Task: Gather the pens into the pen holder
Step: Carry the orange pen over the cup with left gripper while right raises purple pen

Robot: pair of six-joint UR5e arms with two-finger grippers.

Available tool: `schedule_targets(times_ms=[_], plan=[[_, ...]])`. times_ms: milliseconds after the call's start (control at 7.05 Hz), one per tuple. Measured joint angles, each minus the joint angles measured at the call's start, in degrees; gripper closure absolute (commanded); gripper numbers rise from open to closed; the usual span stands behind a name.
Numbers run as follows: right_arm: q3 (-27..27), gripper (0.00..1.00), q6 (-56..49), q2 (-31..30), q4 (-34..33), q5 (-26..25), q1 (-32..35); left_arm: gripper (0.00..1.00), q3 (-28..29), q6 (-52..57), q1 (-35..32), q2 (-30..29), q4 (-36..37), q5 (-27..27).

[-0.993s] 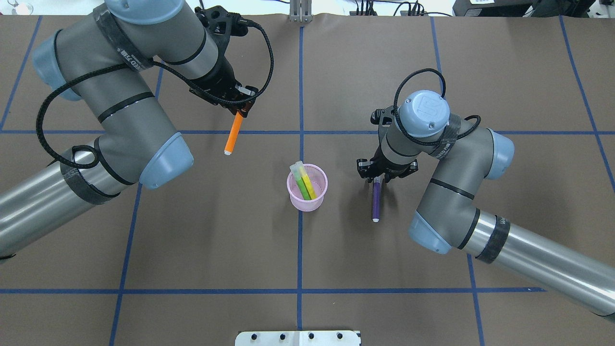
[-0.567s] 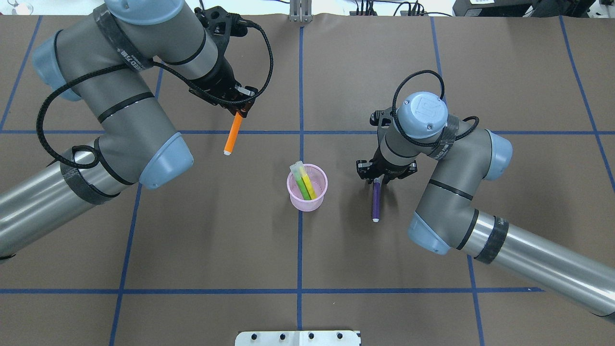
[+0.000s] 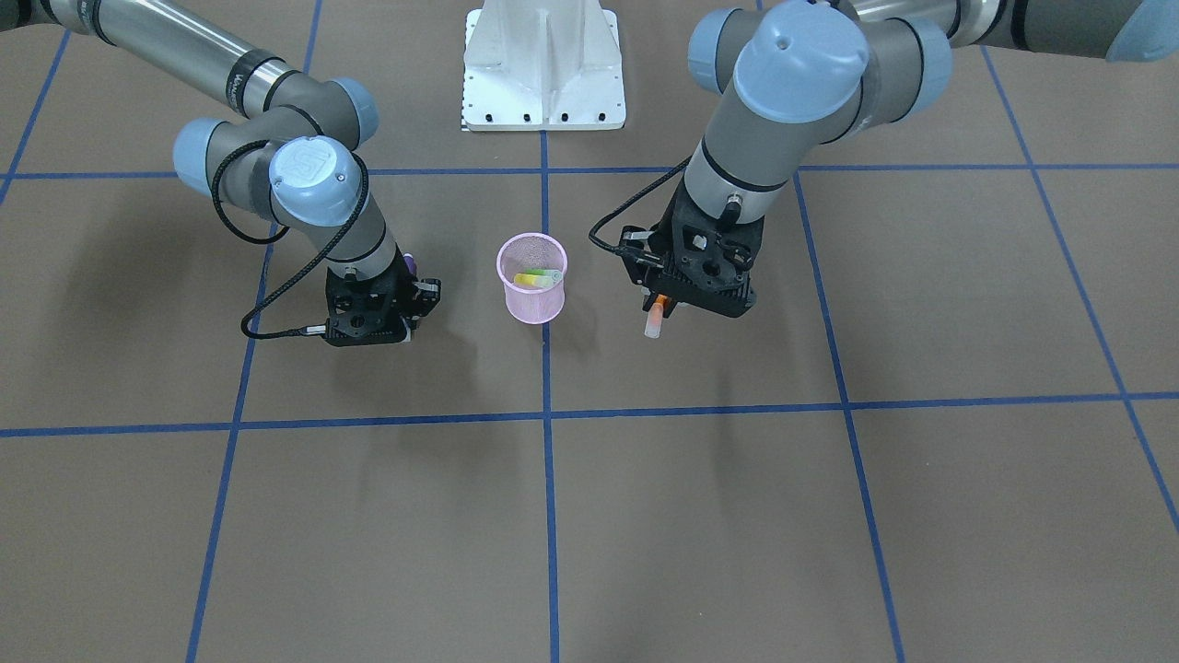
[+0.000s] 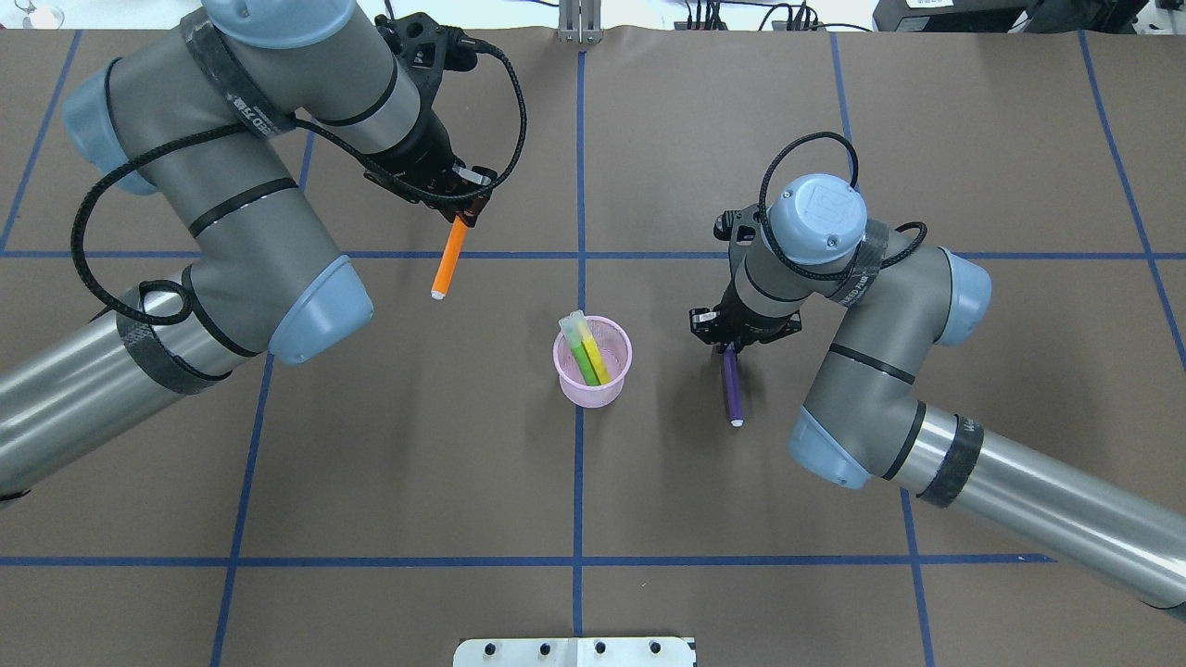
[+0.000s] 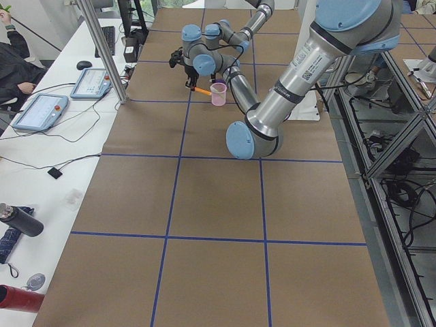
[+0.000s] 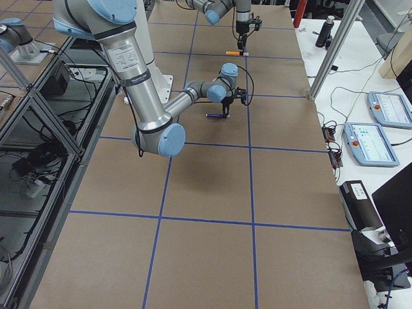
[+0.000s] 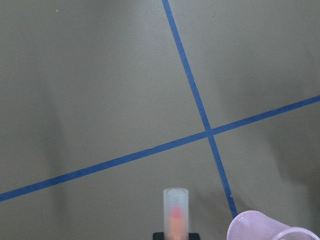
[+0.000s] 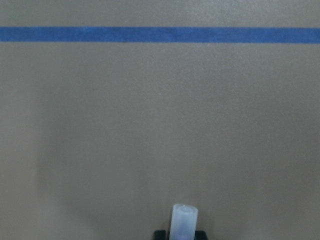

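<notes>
The pink mesh pen holder (image 4: 593,382) stands at the table's middle and holds a green pen (image 4: 582,356) and a yellow pen (image 4: 599,361). My left gripper (image 4: 460,217) is shut on the top of the orange pen (image 4: 450,261), which is held level above the table, left of and beyond the holder. The left wrist view shows its cap (image 7: 175,210) and the holder's rim (image 7: 260,227). My right gripper (image 4: 731,348) is shut on the purple pen (image 4: 732,387), right of the holder, low near the table. Its cap shows in the right wrist view (image 8: 184,220).
Blue tape lines (image 4: 579,185) divide the brown table cover. The robot's white base plate (image 4: 574,651) is at the near edge. A side table with consoles (image 6: 376,129) and a seated person (image 5: 10,58) are along the table's far side.
The purple pen's plain end has swung slightly to the right under the right gripper. The left arm and orange pen have barely moved.
</notes>
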Motion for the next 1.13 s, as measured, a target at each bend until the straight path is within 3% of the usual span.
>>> schedule_targets(times_ms=[426, 567, 1135], plan=[[2.4, 1.0, -0.4, -0.1, -0.2, 3.2, 4.3, 1.0, -5.2, -4.5, 0.2, -0.2, -1.4, 1.5], [2.9, 1.0, -0.5, -0.2, -0.2, 4.4, 5.7, 1.0, -7.9, -7.9, 0.8, -0.2, -4.4, 5.1], [5.7, 1.0, -0.5, -0.3, 0.6, 5.3, 8.9, 1.0, -9.8, -17.2, 11.0, 9.1, -33.1, 26.6]])
